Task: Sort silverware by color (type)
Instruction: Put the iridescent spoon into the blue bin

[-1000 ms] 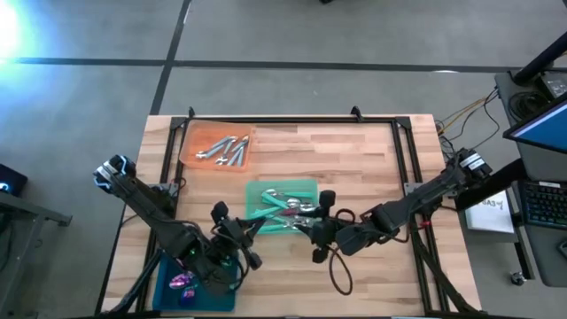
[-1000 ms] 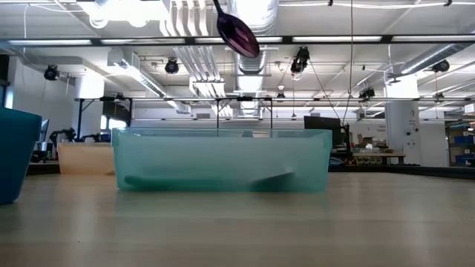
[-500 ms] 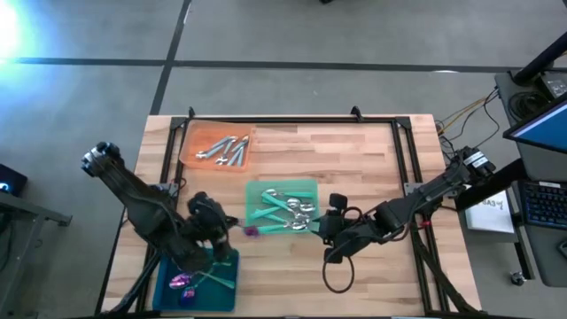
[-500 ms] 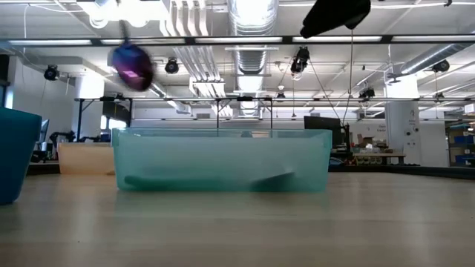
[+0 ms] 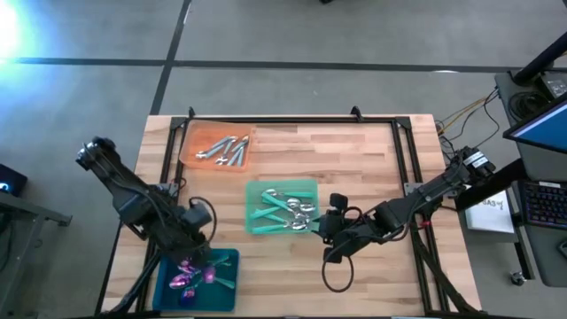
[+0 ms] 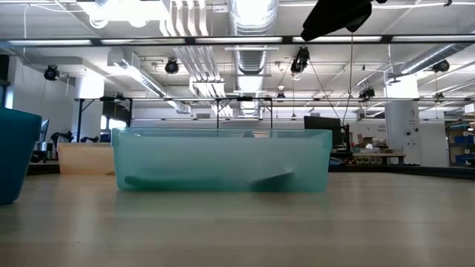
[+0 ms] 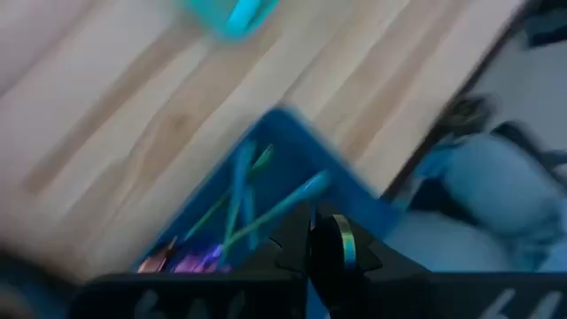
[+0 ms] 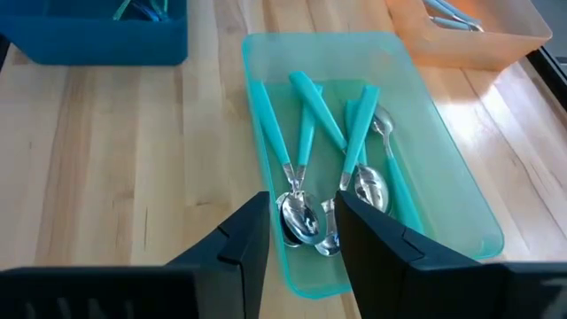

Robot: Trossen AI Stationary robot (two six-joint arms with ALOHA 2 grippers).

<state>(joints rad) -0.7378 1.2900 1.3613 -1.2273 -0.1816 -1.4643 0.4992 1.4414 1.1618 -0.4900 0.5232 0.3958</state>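
The purple-headed, teal-handled spoons lie in the blue bin at my left, under my left fingers; I cannot tell whether those grip anything. Silver-headed teal spoons fill the green bin, all-silver pieces the orange one. My right fingers hang parted, empty, just beside the green bin on the wooden surface.

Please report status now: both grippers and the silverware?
Left gripper over blue tray, fingers unclear. Right gripper open above green tray. Purple spoons in blue tray. Nothing blocking.
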